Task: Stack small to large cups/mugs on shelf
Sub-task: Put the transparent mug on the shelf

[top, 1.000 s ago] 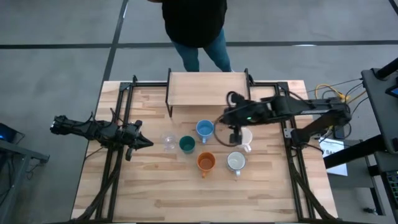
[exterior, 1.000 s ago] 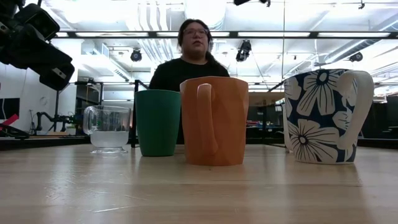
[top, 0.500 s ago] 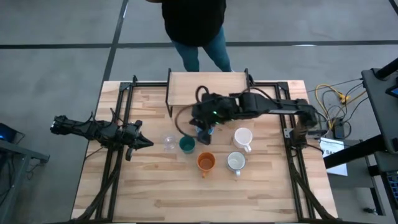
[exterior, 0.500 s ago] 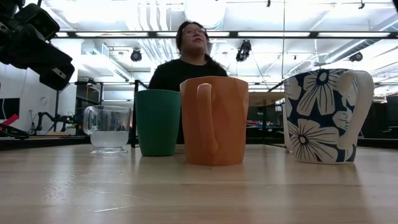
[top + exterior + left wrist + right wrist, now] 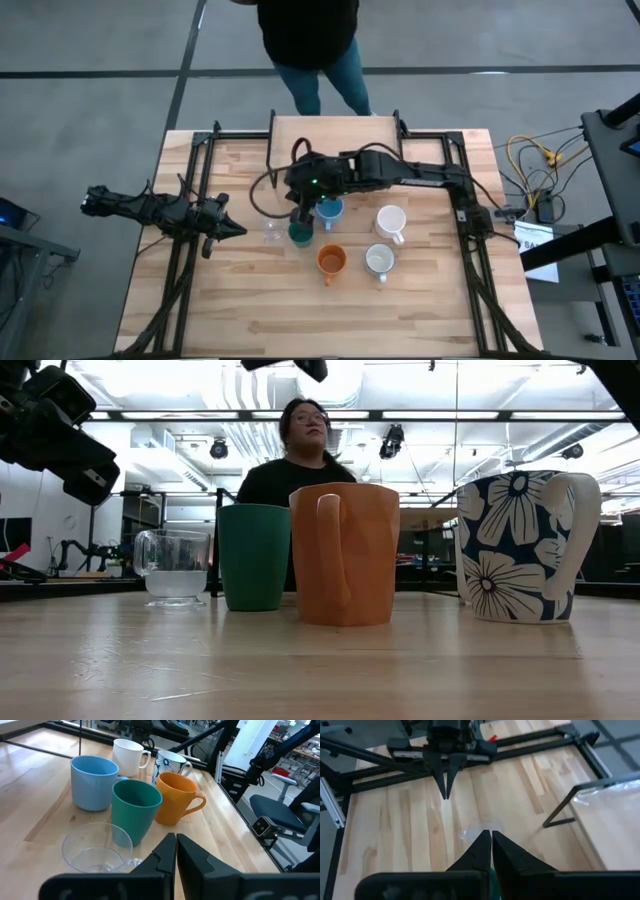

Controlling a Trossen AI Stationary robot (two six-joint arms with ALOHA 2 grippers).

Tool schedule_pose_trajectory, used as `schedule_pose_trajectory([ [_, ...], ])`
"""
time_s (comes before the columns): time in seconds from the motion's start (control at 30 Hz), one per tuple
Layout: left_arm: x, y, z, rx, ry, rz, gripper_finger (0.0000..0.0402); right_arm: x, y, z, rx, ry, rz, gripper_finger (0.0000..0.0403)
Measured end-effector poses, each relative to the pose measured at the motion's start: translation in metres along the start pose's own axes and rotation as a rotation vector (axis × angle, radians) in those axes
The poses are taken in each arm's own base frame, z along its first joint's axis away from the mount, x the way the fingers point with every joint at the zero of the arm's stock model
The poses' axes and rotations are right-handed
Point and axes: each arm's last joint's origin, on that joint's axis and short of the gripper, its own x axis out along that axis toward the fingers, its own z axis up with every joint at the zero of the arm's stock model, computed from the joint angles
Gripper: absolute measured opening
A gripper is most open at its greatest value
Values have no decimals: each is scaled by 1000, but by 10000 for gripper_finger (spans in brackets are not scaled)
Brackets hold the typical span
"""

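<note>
1. The large light-wood tabletop [image 5: 250, 310] carries everything; a person in a dark top [image 5: 308, 35] stands at its far edge.
2. The low light-wood shelf on thin black legs [image 5: 335, 140] sits at the table's far middle, nothing on it.
3. The right arm reaches across the table from its right side; the right gripper [image 5: 300, 212] hangs over the dark green cup and clear glass, fingers pressed together, holding nothing.
4. The left gripper [image 5: 232, 229] waits at the table's left side, pointed at the cups, fingers closed and empty.
5. The white handled mug [image 5: 390, 221] stands right of the light blue mug [image 5: 329, 209].
6. The grey-white mug with dark blue flowers [image 5: 379, 260] stands just beside the orange handled mug [image 5: 332, 261], both in the near row.
7. The dark green cup [image 5: 136, 810] stands between the blue mug and the clear glass [image 5: 97, 847], all six on the table, none on the shelf.
</note>
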Motion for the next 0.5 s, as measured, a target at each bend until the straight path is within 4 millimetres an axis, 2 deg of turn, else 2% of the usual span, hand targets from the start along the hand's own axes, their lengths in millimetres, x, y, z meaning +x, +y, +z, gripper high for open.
schedule_pose_trajectory([
  [0.37, 0, 0, 0, 0, -1, 1, 0, 37, 7, -10, 25, 51, 19, 9],
  [0.5, 0, 0, 0, 0, 0, 0, 0, 42, 9, -11, 32, 43, 22, 9],
])
